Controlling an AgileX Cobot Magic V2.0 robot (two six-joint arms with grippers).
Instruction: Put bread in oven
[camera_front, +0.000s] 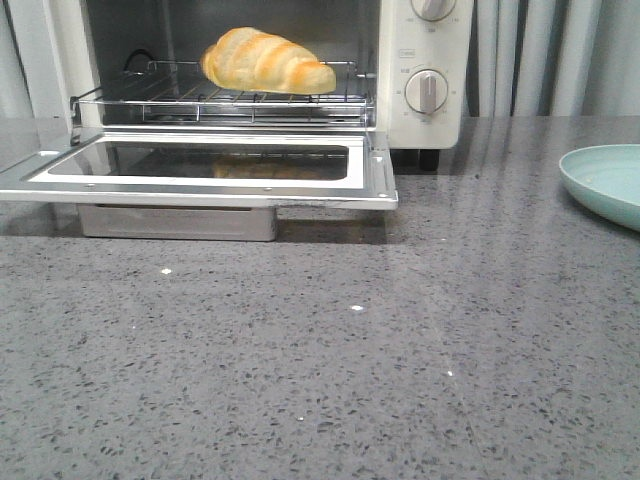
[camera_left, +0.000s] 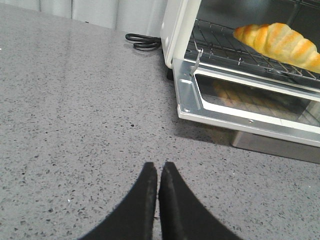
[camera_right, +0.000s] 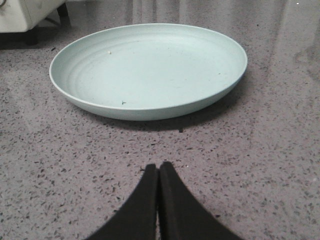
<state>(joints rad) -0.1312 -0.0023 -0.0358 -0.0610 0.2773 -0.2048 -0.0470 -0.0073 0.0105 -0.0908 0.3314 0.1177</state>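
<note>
The golden-yellow bread (camera_front: 265, 62) lies on the wire rack (camera_front: 225, 100) inside the cream-white oven (camera_front: 425, 70), whose glass door (camera_front: 200, 165) hangs open and flat. The bread also shows in the left wrist view (camera_left: 277, 42). My left gripper (camera_left: 158, 167) is shut and empty, low over the counter, well short of the oven's left front corner. My right gripper (camera_right: 158, 167) is shut and empty, just in front of the pale green plate (camera_right: 147, 67). Neither gripper shows in the front view.
The empty pale green plate (camera_front: 605, 180) sits at the right edge of the grey speckled counter (camera_front: 320, 350). A black power cord (camera_left: 142, 41) lies coiled left of the oven. Curtains hang behind. The open door juts out over the counter.
</note>
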